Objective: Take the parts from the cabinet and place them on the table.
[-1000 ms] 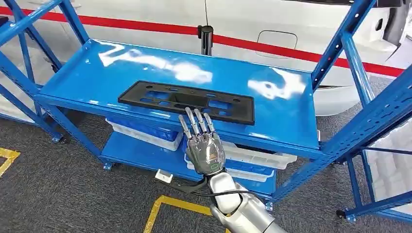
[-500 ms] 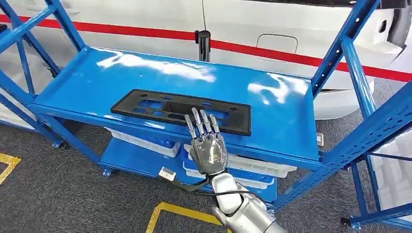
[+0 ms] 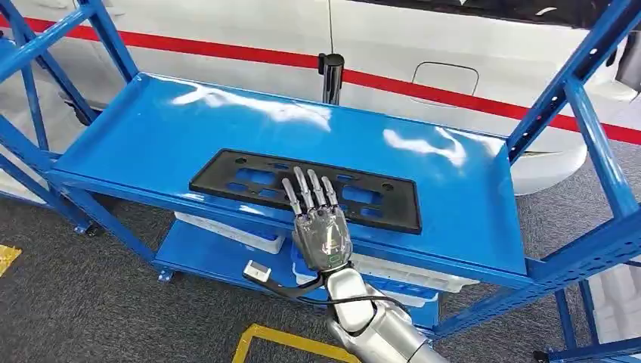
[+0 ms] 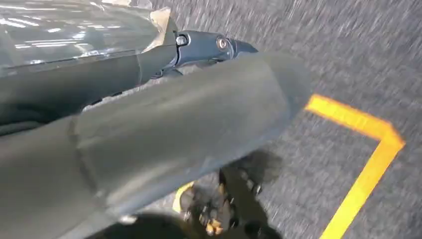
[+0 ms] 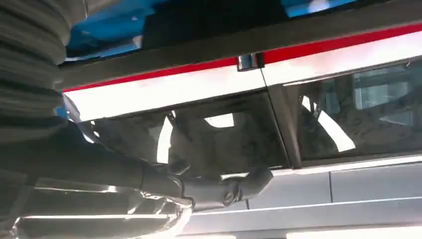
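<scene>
Your right hand (image 3: 321, 231) flat, fingers (image 3: 306, 190) straight and spread over the black part (image 3: 249, 178), holding nothing, part near the shelf's (image 3: 151, 128) front edge, left hand (image 4: 149, 129) state unclear.

No text, label, number or sign can be read anywhere

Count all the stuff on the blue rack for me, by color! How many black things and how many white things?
Black: 1, the flat frame part on the upper shelf, under the right hand.
White: 2, the trays on the lower shelf.
Total: 3.
</scene>
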Robot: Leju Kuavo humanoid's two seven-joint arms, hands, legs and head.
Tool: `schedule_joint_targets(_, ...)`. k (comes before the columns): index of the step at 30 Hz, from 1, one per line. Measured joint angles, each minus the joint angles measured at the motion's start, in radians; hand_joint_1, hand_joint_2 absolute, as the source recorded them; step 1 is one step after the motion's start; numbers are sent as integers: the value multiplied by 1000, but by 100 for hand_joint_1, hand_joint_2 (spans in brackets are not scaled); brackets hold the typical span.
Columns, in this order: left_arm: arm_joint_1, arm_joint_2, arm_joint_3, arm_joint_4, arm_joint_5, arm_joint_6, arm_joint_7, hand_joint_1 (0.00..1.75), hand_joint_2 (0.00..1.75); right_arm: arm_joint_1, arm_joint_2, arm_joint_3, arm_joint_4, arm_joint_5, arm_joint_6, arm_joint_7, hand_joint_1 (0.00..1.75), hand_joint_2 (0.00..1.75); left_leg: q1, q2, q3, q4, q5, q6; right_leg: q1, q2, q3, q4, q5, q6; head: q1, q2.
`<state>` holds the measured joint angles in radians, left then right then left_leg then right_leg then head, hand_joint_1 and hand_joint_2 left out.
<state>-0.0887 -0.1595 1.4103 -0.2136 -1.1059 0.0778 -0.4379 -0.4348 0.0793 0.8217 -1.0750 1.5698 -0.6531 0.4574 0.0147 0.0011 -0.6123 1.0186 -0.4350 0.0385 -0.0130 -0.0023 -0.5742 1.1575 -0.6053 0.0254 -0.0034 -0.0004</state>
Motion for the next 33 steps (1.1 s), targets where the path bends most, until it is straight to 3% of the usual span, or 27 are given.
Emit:
schedule_joint_targets(2,0,0,0,0,0,0,0,0,0,8,-6,0,2,0,0,1,0,175,-8,-4,9,0,-12,13,1,1,-104,157,-40,-5,0,0)
schedule_joint_targets(3,1,0,0,0,0,0,0,0,0,11,-9,0,3,0,0,1,0,175,-13,-7,16,0,-18,16,2,1,-131,174,-31,0,0,0)
schedule_joint_targets(4,1,0,0,0,0,0,0,0,0,12,-11,0,3,0,0,2,0,175,-18,-12,25,0,-24,17,4,1,-129,139,-1,7,0,0)
schedule_joint_targets(6,1,-1,0,0,0,-1,0,0,0,11,-12,0,3,0,0,4,0,175,-27,-19,46,0,-37,18,11,1,-71,-29,98,17,0,0)
schedule_joint_targets(7,1,-1,0,0,0,-2,0,0,0,10,-12,0,3,0,0,7,0,175,-29,-21,56,0,-44,18,18,1,-41,-112,139,11,0,0)
schedule_joint_targets(8,1,-2,0,1,-2,-3,0,0,0,11,-14,0,3,0,0,10,0,175,-36,-23,57,1,-52,13,28,4,-32,-129,153,-9,-5,0)
schedule_joint_targets(11,1,-2,0,1,-4,-5,0,0,0,8,-15,0,2,0,0,16,0,175,-28,-23,59,-1,-62,1,34,4,-21,-137,149,-24,-8,0)
schedule_joint_targets(13,0,0,0,0,-6,-7,-1,0,0,9,-15,1,0,0,-2,16,0,175,-25,-18,55,17,-74,-9,7,4,2,-163,157,-38,-8,0)
schedule_joint_targets(14,0,0,0,0,-6,-6,-1,0,0,8,-15,1,0,0,-2,17,0,175,-23,-16,39,55,-92,-19,5,3,13,-172,153,-46,-11,0)
schedule_joint_targets(16,0,0,0,1,-7,-6,0,0,0,8,-14,1,-1,0,-3,20,0,175,-7,-15,-45,204,-153,-37,4,1,25,-172,145,-56,-11,0)
schedule_joint_targets(17,1,0,0,1,-7,-5,2,0,0,10,-14,1,-1,0,-3,22,0,175,2,-15,-89,267,-166,-47,4,1,30,-172,139,-56,-9,0)
schedule_joint_targets(18,2,0,0,1,-7,-5,3,0,0,12,-14,1,-1,0,-3,24,0,175,11,-12,-114,289,-157,-56,1,1,35,-171,135,-53,-11,0)
schedule_joint_targets(19,2,2,0,1,-7,-5,5,0,0,13,-14,1,-1,0,-3,27,0,175,21,-8,-116,270,-127,-65,-3,3,42,-171,128,-48,-10,0)
schedule_joint_targets(20,2,3,0,0,-9,-5,6,0,0,14,-15,1,-1,0,-3,30,0,175,30,-3,-99,217,-82,-76,-8,4,51,-170,121,-40,-11,0)
schedule_joint_targets(22,3,5,0,0,-15,-8,6,0,0,14,-16,1,-5,0,-2,34,0,175,51,7,-30,52,20,-101,-20,5,70,-161,98,-19,-10,0)
schedule_joint_targets(23,2,3,0,2,-16,-12,5,0,0,14,-18,1,-8,0,-2,37,0,175,45,5,-16,30,2,-116,-5,5,58,-152,86,-4,-18,0)
schedule_joint_targets(24,0,3,-1,1,-16,-16,0,0,0,15,-20,1,-13,0,0,45,0,175,43,-2,-6,25,-12,-85,-10,5,58,-149,76,3,-23,0)
schedule_joint_targets(25,1,3,-1,1,-19,-21,-3,0,0,16,-24,2,-18,0,1,56,0,175,36,-1,-6,24,-14,-75,-4,3,62,-157,77,8,-13,0)
schedule_joint_targets(27,2,6,-6,1,-26,-26,-6,0,0,18,-31,3,-26,0,9,73,0,175,25,-4,-7,22,-13,-56,-3,3,69,-164,78,22,-12,0)
schedule_joint_targets(28,2,6,-9,1,-28,-26,-6,0,0,19,-38,3,-34,0,10,80,0,175,25,-4,0,16,-11,-42,-11,2,69,-155,68,27,-12,0)
schedule_joint_targets(29,2,7,-10,1,-30,-25,-6,0,0,19,-42,3,-38,0,11,84,0,175,22,-4,3,16,-14,-35,-12,2,56,-121,54,23,-10,0)
schedule_joint_targets(31,1,10,-13,0,-36,5,-6,0,0,18,-54,7,-48,0,43,116,0,175,18,-3,6,16,-20,-20,-12,3,-37,48,-6,8,-8,0)
schedule_joint_targets(32,1,10,-15,0,-36,23,-5,0,0,18,-60,14,-48,0,73,138,5,175,14,-4,9,16,-23,-15,-11,3,-89,127,-27,5,-7,0)
schedule_joint_targets(33,1,10,-14,0,-36,34,-3,0,0,19,-67,19,-48,0,113,150,24,175,10,-5,11,16,-26,-11,-7,3,-129,180,-33,8,-5,0)
